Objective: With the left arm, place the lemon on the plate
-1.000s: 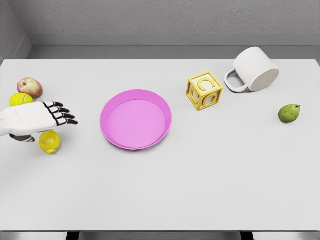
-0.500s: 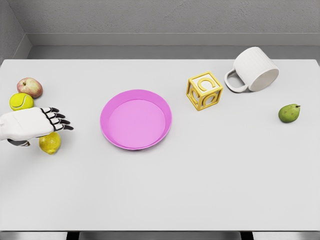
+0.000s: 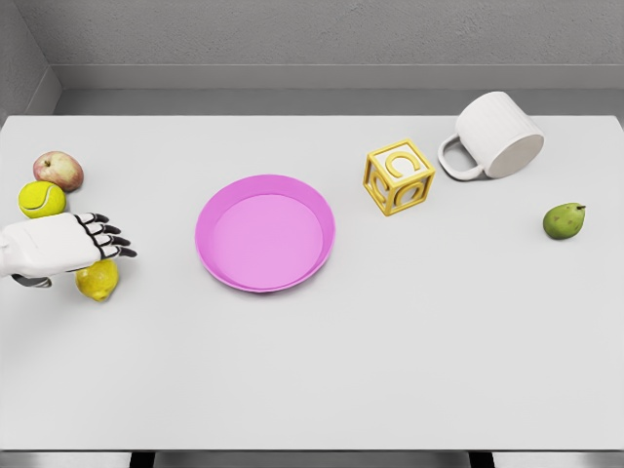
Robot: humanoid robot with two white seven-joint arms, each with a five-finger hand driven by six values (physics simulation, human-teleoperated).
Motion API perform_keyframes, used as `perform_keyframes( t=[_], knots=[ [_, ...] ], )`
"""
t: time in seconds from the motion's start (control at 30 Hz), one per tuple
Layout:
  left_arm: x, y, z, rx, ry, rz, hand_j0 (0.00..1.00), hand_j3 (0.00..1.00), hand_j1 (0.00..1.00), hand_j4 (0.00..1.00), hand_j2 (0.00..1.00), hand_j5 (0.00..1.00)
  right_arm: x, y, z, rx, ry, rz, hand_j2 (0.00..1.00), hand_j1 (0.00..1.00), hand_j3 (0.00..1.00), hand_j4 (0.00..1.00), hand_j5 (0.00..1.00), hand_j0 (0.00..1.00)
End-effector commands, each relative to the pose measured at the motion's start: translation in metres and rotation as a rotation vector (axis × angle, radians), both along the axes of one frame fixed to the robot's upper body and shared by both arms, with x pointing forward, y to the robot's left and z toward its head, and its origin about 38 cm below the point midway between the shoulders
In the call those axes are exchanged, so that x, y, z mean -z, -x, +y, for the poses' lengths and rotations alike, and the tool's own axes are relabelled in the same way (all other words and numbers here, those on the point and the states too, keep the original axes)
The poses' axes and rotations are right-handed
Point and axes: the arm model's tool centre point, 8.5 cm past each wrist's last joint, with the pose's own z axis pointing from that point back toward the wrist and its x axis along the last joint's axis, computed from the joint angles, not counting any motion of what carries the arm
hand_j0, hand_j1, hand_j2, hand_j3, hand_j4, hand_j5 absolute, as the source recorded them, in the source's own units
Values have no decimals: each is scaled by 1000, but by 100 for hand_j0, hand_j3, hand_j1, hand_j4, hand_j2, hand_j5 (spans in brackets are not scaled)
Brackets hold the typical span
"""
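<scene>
At the left edge of the picture, 1 left hand [image 3: 60, 244] is hovering over 1 yellow lemon [image 3: 97, 280] and hiding its top. Its dark fingers [image 3: 109, 237] are sticking out flat and loose, holding nothing. In the middle, 1 pink plate [image 3: 229, 195] is sitting well apart from the lemon. Higher up on the left, 1 tennis ball [image 3: 41, 199] and 1 apple [image 3: 58, 170] are touching. On the right are lying 1 green pear [image 3: 565, 221], 1 yellow block [image 3: 399, 177] and 1 tipped white mug [image 3: 495, 136].
</scene>
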Motion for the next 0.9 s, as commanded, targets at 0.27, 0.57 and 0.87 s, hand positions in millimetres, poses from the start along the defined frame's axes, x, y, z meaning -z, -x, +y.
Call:
perform_keyframes(
  t=[0.27, 0.57, 0.87],
  knots=[
    [1, -2, -6, 3, 25, -6, 100, 100, 100, 100, 100, 100, 0, 0, 0, 0, 0, 0, 100, 100, 100, 100, 100, 100],
    [15, 0, -22, 25, 64, 18, 100, 100, 100, 100, 100, 100, 0, 0, 0, 0, 0, 0, 100, 100, 100, 100, 100, 100],
    [15, 1, -17, 20, 46, 22, 100, 100, 100, 100, 100, 100, 0, 0, 0, 0, 0, 0, 100, 100, 100, 100, 100, 100]
  ],
)
